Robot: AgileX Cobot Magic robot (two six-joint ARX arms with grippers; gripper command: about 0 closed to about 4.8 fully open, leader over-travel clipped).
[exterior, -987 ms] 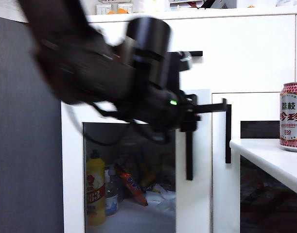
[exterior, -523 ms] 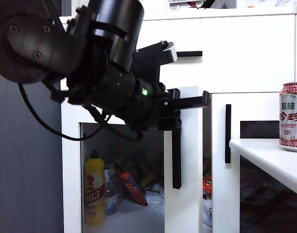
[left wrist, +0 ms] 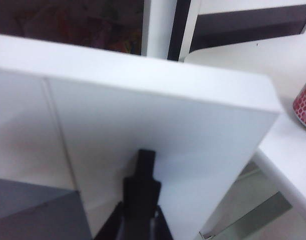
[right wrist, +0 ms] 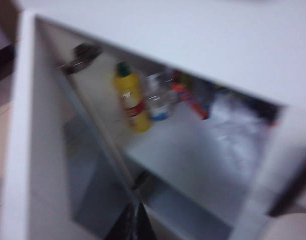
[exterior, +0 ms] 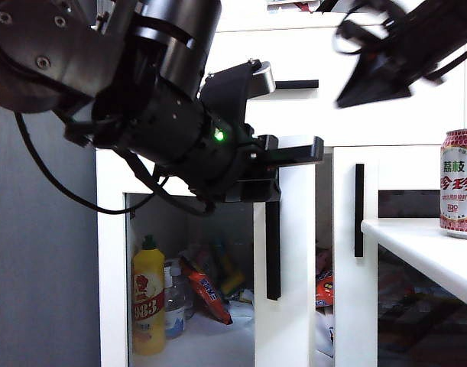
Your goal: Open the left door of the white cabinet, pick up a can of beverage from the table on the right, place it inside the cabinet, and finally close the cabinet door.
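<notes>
The left gripper (exterior: 294, 153) sits at the top edge of the tall white-framed left door (exterior: 290, 252) with its vertical black bar handle (exterior: 273, 248). The fingers are nearly closed and lie near the top of the door; in the left wrist view the gripper (left wrist: 142, 170) is closed on the black bar handle, but a firm hold cannot be confirmed. The door stands partly open on the large white cabinet (exterior: 371, 99), and a narrow gap shows between it and the right door.

Inside the cabinet, at about seven o'clock in the exterior view, stands a tall yellow bottle with green cap (exterior: 149, 302); just beside it are a smaller clear bottle (exterior: 174, 310) and a tilted orange packet (exterior: 206, 294).

The right gripper (exterior: 371, 76) is blurred at about one o'clock in the exterior view, high in front of the cabinet and well apart from the can. Its jaws are closed and hold nothing. The right wrist view is blurred and looks into the open cabinet.

The small red-and-white patterned metal can of beverage (exterior: 458, 183) stands upright at three o'clock on the smooth white tabletop (exterior: 424, 248), near its edge.
</notes>
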